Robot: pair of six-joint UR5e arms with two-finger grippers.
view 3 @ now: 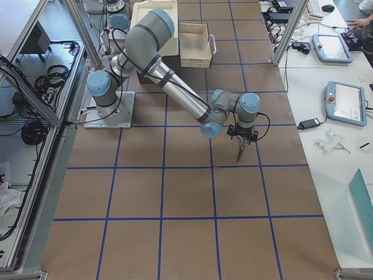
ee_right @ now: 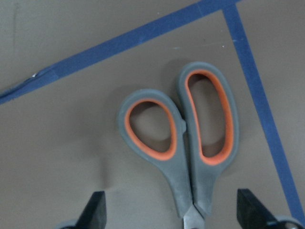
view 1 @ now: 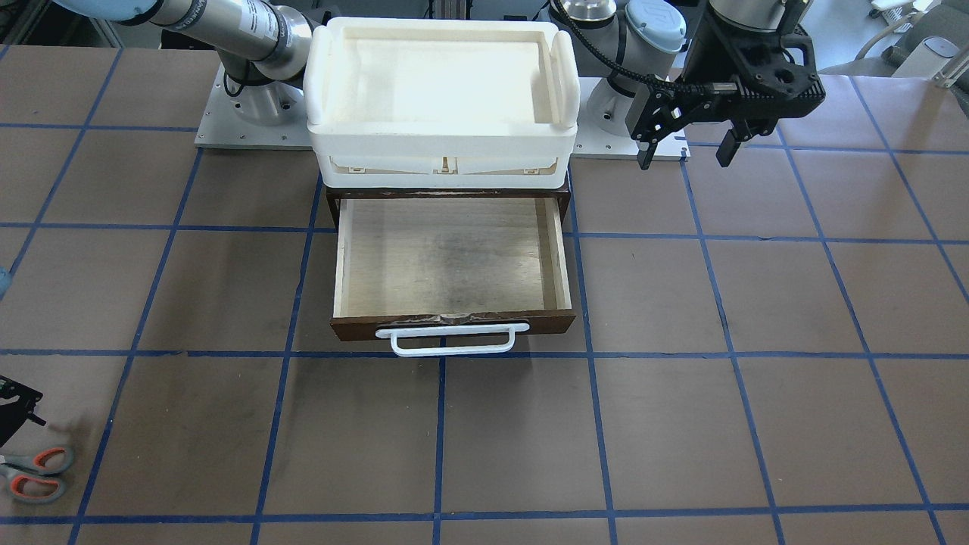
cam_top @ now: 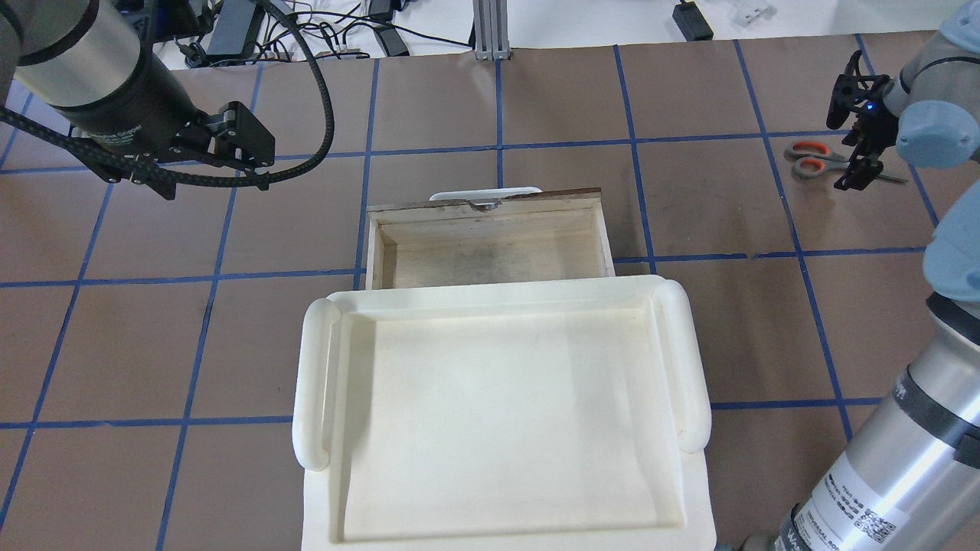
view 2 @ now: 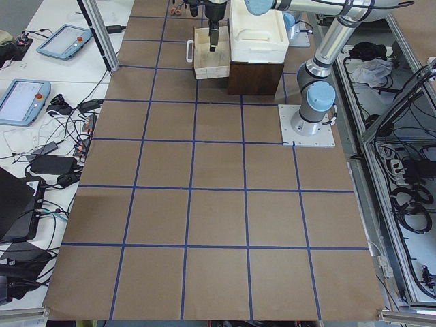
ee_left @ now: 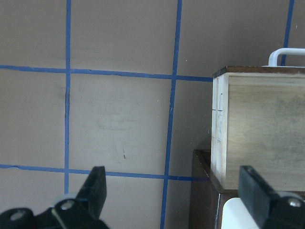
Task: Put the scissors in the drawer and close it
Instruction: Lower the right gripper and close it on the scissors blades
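The scissors (ee_right: pixel 183 157) lie closed and flat on the table (view 1: pixel 681 378), well apart from the drawer (view 1: pixel 447 261), on the robot's right side. The right gripper (ee_right: pixel 174 207) is over them, fingers (ee_right: pixel 97 212) spread either side of the pivot, pinching nothing. The drawer stands pulled open beneath the white tray (view 1: pixel 443 144); the left gripper (view 1: pixel 686 155) hangs beside it, spread and empty.

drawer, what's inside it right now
Only bare plywood shows inside the open drawer. Its rear strip is hidden under the white tray, so that part cannot be checked.
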